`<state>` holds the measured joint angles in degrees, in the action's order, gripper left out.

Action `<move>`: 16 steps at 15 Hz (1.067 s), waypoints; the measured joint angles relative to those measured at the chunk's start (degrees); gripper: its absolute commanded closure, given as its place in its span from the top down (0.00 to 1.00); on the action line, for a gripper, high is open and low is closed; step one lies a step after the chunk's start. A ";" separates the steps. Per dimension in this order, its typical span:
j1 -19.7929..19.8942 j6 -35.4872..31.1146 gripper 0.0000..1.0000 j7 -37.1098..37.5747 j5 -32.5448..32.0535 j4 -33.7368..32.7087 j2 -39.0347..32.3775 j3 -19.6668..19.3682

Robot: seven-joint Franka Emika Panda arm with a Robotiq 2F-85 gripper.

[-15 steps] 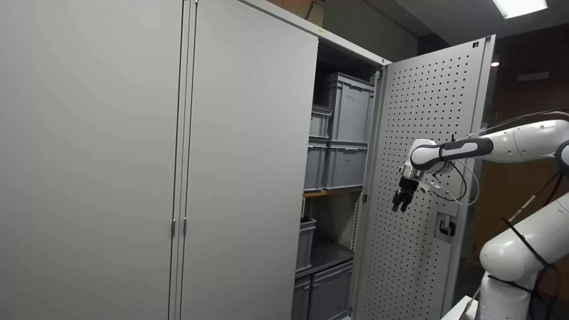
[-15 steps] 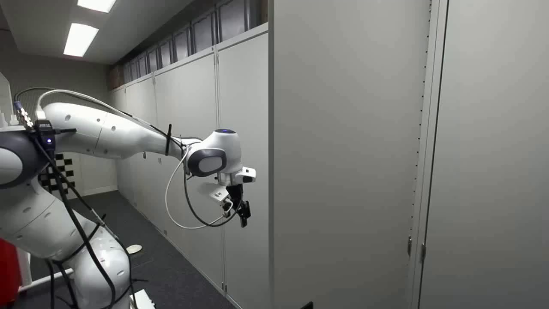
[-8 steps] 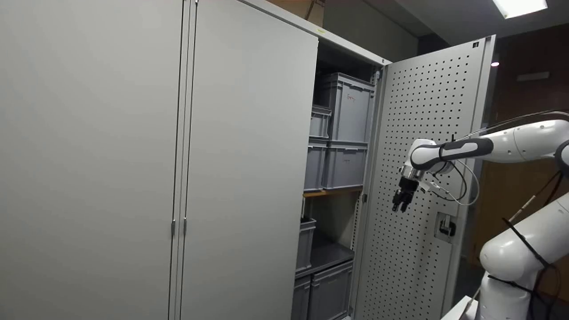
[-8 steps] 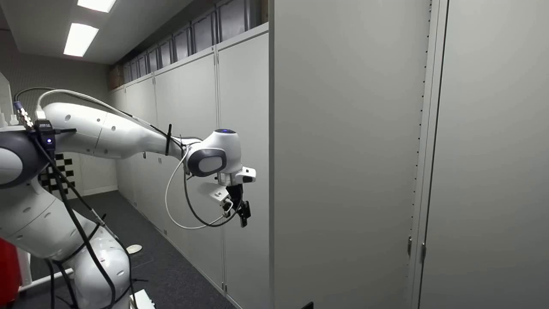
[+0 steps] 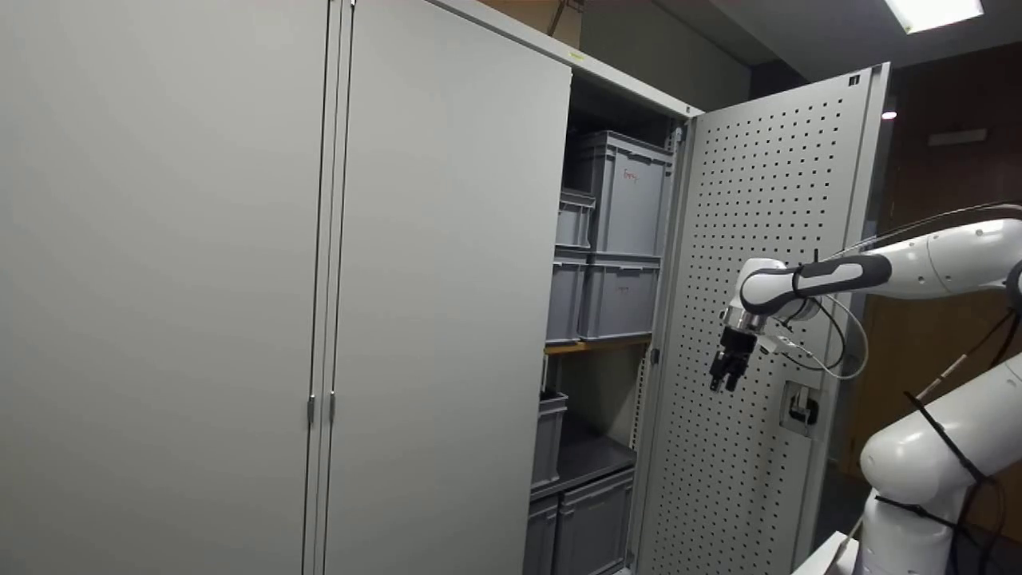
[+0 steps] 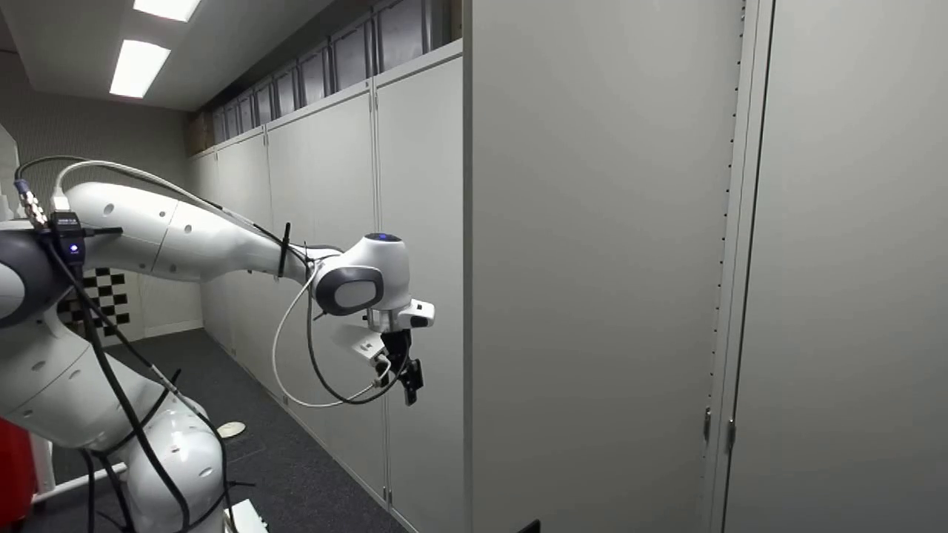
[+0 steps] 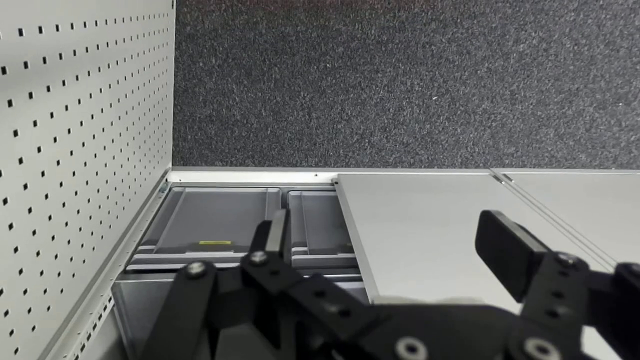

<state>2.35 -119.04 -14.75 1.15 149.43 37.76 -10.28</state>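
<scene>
In both exterior views, I've brought my black two-fingered claw slightly lower and drawn it back a little; the smooth white jointed arm has dipped with it.

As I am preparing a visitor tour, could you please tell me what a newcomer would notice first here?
The white arm probably comes first, stretched beside the open perforated door, its black end effector open and pointing downward. Next, in an exterior view, come the grey bins, stacked on the cabinet shelf.
</scene>
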 measured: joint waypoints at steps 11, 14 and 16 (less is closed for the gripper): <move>2.67 -3.93 1.00 13.23 -3.66 7.62 8.26 7.86; 4.06 -4.23 1.00 16.17 -6.39 8.74 10.10 9.30; 5.02 -4.23 1.00 17.67 -7.87 9.39 11.52 9.80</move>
<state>7.37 -123.26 2.92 -6.72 158.82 49.28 -0.49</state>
